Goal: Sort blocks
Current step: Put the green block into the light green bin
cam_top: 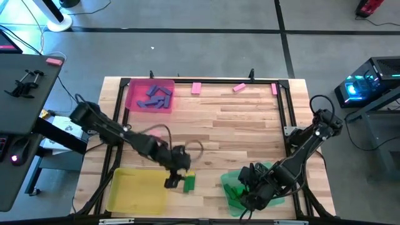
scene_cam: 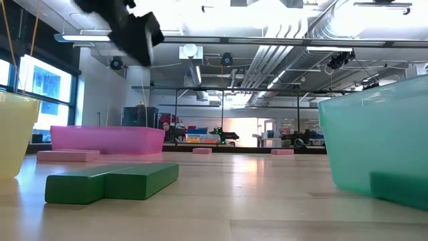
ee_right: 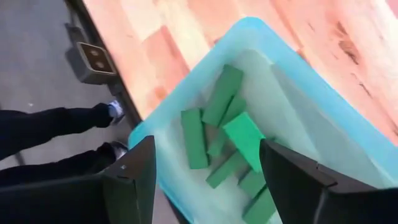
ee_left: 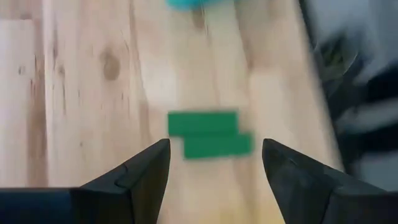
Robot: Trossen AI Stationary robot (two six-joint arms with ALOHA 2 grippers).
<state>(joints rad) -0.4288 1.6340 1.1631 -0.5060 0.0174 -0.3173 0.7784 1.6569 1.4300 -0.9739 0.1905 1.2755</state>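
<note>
The left hand (cam_top: 177, 174) is held above the desk (cam_top: 250, 125) near its front edge, between the yellow tray (cam_top: 134, 190) and the green tray (cam_top: 232, 187). Its fingers (ee_left: 140, 171) are spread wide and nothing is held between them. Two green blocks (ee_left: 209, 134) are seen just ahead of it in the left wrist view, lying flat on the wood, side by side and touching, one shifted a little along the other. In the high view they lie just beside the hand.

The right hand (ee_right: 208, 180) is held over the green tray at the desk's front right corner. Its fingers are wide apart and empty. Inside that tray a loose heap of green blocks (ee_right: 227, 143) is seen, several lying across each other.

Purple-blue blocks (cam_top: 154, 97) are gathered in the pink tray (cam_top: 132, 94) at the far left of the desk. Three pink blocks (cam_top: 196, 88) lie apart along the far edge, on bare wood.

In the right wrist view, a person's dark-clad legs (ee_right: 50, 143) are seen on the floor beside the desk.
</note>
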